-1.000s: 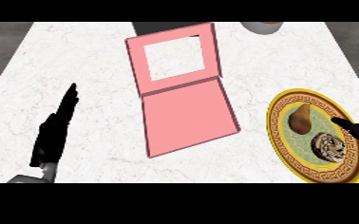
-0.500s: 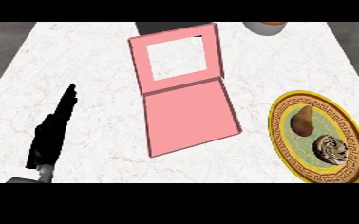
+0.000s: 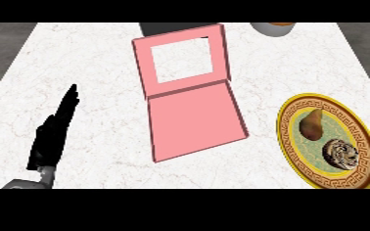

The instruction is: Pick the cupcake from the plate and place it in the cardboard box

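resting left hand [image 3: 52, 132] flat, fingers straight, cupcake [image 3: 340, 153] on plate [image 3: 292, 122]

— Non-task items on the surface?
— White marble counter [image 3: 101, 78], faint grey veining. A brown pear [image 3: 312, 126] lies on the upper part of the gold-rimmed dish at the right edge, narrow end pointing up.
— Anything along the far edge?
— A pale round vessel [image 3: 273, 28], cut off by the frame at top right; contents cannot be told. A dark grey object [image 3: 168, 28] at top centre, partly hidden; type undetermined.
— Beyond the counter?
— Grey floor [image 3: 14, 36] at both upper corners.
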`<state>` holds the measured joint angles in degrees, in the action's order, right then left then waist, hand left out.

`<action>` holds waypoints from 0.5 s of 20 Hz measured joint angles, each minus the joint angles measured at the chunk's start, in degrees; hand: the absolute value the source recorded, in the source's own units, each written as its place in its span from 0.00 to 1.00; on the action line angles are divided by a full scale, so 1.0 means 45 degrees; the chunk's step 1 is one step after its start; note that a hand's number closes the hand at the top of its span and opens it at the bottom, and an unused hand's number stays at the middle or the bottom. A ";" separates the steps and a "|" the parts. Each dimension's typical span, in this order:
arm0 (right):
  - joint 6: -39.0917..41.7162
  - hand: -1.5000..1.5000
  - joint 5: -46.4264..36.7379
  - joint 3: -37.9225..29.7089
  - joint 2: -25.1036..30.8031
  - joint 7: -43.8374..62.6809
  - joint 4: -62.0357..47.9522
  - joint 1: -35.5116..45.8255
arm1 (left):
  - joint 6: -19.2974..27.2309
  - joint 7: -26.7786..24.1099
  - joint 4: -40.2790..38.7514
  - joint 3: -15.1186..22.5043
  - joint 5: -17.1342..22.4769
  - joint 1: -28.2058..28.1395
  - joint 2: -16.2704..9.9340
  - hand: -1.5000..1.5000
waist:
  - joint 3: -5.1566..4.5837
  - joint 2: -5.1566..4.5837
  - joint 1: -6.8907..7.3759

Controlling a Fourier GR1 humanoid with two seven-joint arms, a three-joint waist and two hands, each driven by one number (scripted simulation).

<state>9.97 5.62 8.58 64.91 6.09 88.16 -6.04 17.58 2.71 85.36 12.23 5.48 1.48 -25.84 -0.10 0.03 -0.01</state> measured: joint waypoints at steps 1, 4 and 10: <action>0.0065 0.00 -0.0172 0.0020 -0.0160 0.0303 0.0118 0.0011 | 0.0000 0.0052 -0.0034 -0.0036 -0.0099 0.0005 0.0078 0.50 | 0.0003 0.0001 -0.0004; 0.0224 0.00 -0.0523 -0.0041 -0.0457 0.1265 0.0572 -0.0019 | -0.0203 0.0312 0.0391 -0.0189 -0.0153 -0.0191 0.0066 0.50 | 0.0015 0.0006 -0.0005; 0.0253 0.00 -0.1973 0.0007 -0.1682 0.2259 0.0772 -0.0161 | -0.0500 0.0079 0.0307 -0.0533 -0.0528 -0.0415 0.0449 0.50 | 0.0018 0.0005 -0.0012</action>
<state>11.11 -3.26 8.62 57.34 16.26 91.63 -6.76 15.33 3.07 86.74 9.83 3.10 -0.39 -23.82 -0.02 0.06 -0.06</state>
